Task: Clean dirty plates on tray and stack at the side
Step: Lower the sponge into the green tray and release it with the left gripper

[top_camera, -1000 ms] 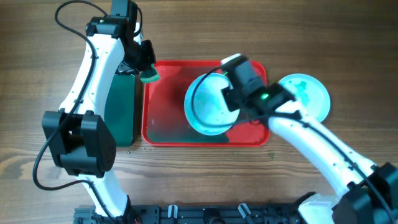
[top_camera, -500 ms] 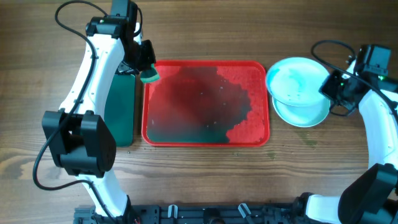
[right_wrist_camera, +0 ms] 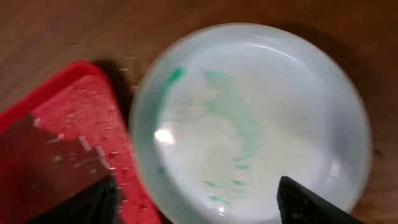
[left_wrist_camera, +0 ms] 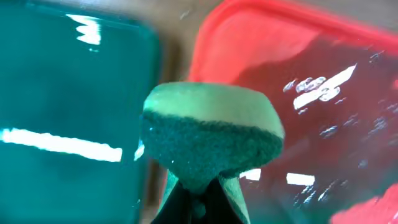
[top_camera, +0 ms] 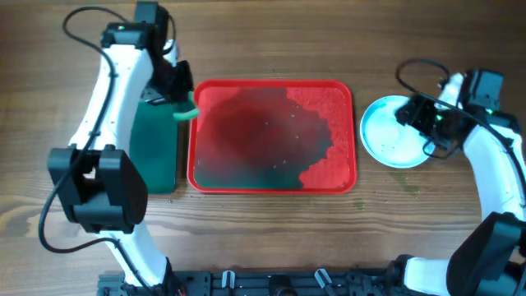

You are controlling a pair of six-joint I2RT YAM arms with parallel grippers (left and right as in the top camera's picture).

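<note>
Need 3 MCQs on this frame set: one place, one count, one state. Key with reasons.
1. Relative to the red tray, where does the plate sit?
A) on it
B) on the table, to its right
C) on the table, to its left

2. How many plates lie on the red tray?
A) none
B) one
C) two

3. The left end effector is:
A) open and empty
B) shut on a sponge
C) out of view

Key:
1 B: the overhead view shows the plate on wood beside the tray's right rim.
2 A: the tray floor holds only wet smears.
3 B: the left wrist view shows the fingers pinching the sponge.
</note>
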